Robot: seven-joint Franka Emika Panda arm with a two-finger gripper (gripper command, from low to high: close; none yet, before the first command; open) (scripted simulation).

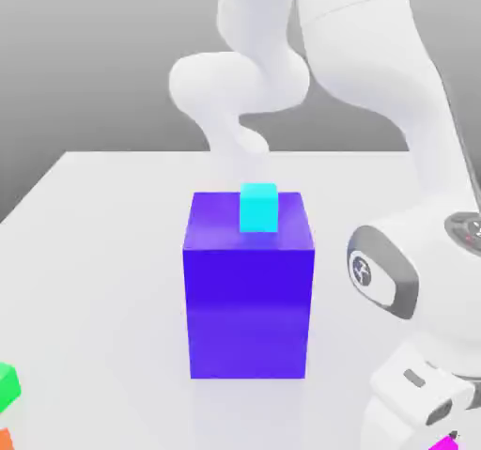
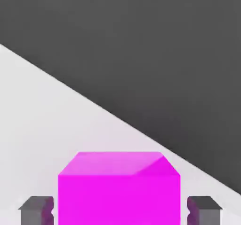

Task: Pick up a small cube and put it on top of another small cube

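1. Open around the magenta cube (image 2: 118, 191), your claw (image 2: 120, 211) has a dark finger pad (image 2: 36, 211) just off each side of it, so the jaws stand wider than the cube and unloaded.
2. You can see the same magenta cube at the table's (image 1: 103, 251) near edge, down by the exterior view's right corner, with the white arm (image 1: 413, 204) bent low over it.
3. Your target, the green cube (image 1: 7, 384), sits at the opposite near corner, at the exterior view's left, well apart from the claw.
4. Watch the big blue block (image 1: 249, 288) standing mid-table with the cyan cube (image 1: 258, 208) on top. It sits somewhat behind the straight line between the two corners, so a low or wide sweep could clip it, or knock the cyan cube off.
5. Lift well clear before you travel; in my judgement a drag along the table could twist the cube in the pads.
6. Note the orange piece (image 1: 5, 439) just beside the green cube; a careless descent could nudge either one.
7. Release only when squarely centred, or the magenta cube may slide off.
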